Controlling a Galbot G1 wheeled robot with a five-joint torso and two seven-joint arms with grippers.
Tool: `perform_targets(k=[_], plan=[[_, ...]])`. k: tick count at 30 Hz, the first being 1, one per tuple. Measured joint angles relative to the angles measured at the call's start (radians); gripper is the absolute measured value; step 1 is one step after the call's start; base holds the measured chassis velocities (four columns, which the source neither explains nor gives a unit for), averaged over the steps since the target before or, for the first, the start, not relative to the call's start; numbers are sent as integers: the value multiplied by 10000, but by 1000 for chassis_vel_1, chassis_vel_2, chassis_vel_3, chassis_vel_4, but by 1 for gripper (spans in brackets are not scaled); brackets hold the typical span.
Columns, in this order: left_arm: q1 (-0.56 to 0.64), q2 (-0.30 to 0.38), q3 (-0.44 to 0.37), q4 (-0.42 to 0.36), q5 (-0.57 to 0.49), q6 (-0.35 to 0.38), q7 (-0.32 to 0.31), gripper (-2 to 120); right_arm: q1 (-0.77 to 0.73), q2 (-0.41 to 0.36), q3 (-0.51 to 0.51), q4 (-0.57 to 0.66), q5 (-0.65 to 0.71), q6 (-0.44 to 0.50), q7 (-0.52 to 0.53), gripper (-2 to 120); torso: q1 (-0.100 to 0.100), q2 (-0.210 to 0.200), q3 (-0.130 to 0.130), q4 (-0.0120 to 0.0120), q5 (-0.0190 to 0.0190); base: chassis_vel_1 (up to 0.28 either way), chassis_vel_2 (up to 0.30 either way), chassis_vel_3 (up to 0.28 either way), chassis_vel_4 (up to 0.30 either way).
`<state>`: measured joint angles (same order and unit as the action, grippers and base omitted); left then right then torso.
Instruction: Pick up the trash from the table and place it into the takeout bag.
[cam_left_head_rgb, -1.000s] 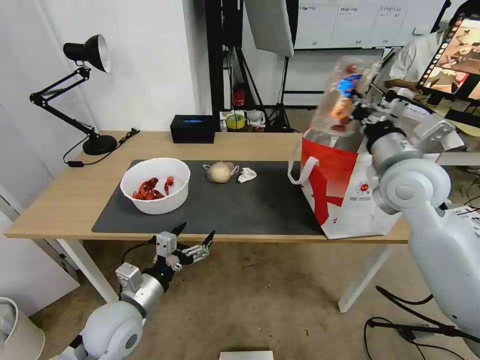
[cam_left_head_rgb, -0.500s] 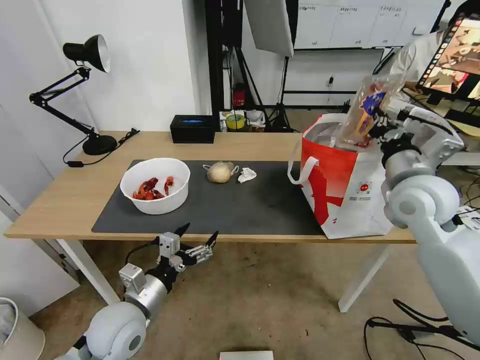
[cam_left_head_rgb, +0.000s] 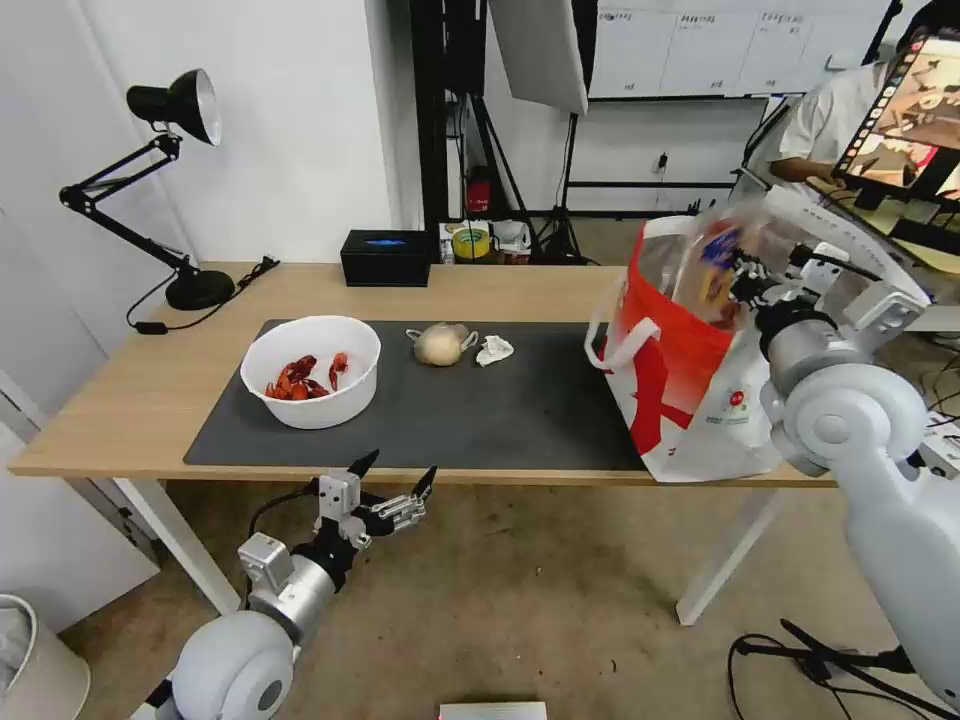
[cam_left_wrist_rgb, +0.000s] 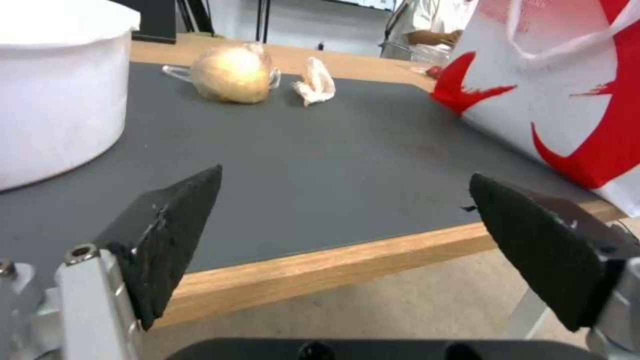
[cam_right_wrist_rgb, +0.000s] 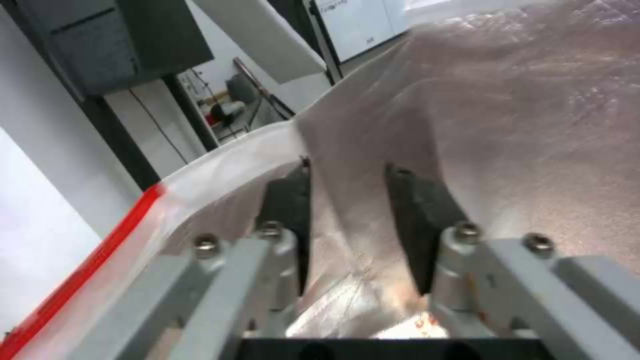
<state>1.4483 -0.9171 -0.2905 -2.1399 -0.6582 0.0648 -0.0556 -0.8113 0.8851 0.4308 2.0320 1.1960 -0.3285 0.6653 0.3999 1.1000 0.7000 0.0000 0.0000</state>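
My right gripper (cam_left_head_rgb: 748, 288) is at the mouth of the white-and-red takeout bag (cam_left_head_rgb: 690, 400), opening to let go of the clear plastic tray (cam_left_head_rgb: 712, 262), which is partly inside. In the right wrist view its fingers (cam_right_wrist_rgb: 288, 215) point level toward the bag's silver foil lining (cam_right_wrist_rgb: 533, 125). On the dark mat (cam_left_head_rgb: 520, 410) lie the white bowl of red shells (cam_left_head_rgb: 312, 370), the knotted clear bag with a beige lump (cam_left_head_rgb: 440, 343) and the crumpled tissue (cam_left_head_rgb: 494, 349). My left gripper (cam_left_head_rgb: 392, 480) hangs open just in front of the table's front edge (cam_left_head_rgb: 420, 478), facing the mat (cam_left_wrist_rgb: 333, 150), bowl (cam_left_wrist_rgb: 53, 90), knotted bag (cam_left_wrist_rgb: 230, 75) and tissue (cam_left_wrist_rgb: 315, 82).
A black desk lamp (cam_left_head_rgb: 170, 180) stands at the table's far left corner and a black box (cam_left_head_rgb: 385, 257) at the back edge. Stands and a screen rise behind the table. Cables lie on the floor at the right.
My right gripper has lowered the clear tray from above the bag into its mouth, and the bag's top has been pushed to the right. The left gripper has barely moved.
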Motion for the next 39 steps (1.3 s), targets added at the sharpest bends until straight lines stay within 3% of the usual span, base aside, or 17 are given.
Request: perform_targets(k=[3, 12, 18, 28, 39], plan=[[-59, 16, 15, 22, -13, 2, -5, 100, 104, -21, -18, -51, 120, -8, -41, 45, 0, 0, 0, 0, 0, 0, 0, 0, 0], [-45, -25, 23, 60, -14, 3, -6, 100, 356, -11, -184, -336, -105, 136, -503, 73, 0, 0, 0, 0, 0, 0, 0, 0, 0], [-23, -41, 10, 59, -14, 3, -6, 100, 593, 75, -379, -473, -512, 889, -1457, 97, 1, 0, 0, 0, 0, 0, 0, 0, 0], [104, -18, -264, -103, -12, -14, -6, 100, 703, 0, -608, -46, -487, 1920, -3691, 100, 1, 0, 0, 0, -1, 0, 0, 0, 0], [617, 48, -1209, -364, 14, -155, 25, 100, -599, -296, -1089, 1001, -1318, 1588, -5837, 100, 1, 0, 0, 2, -1, 0, 0, 0, 0]])
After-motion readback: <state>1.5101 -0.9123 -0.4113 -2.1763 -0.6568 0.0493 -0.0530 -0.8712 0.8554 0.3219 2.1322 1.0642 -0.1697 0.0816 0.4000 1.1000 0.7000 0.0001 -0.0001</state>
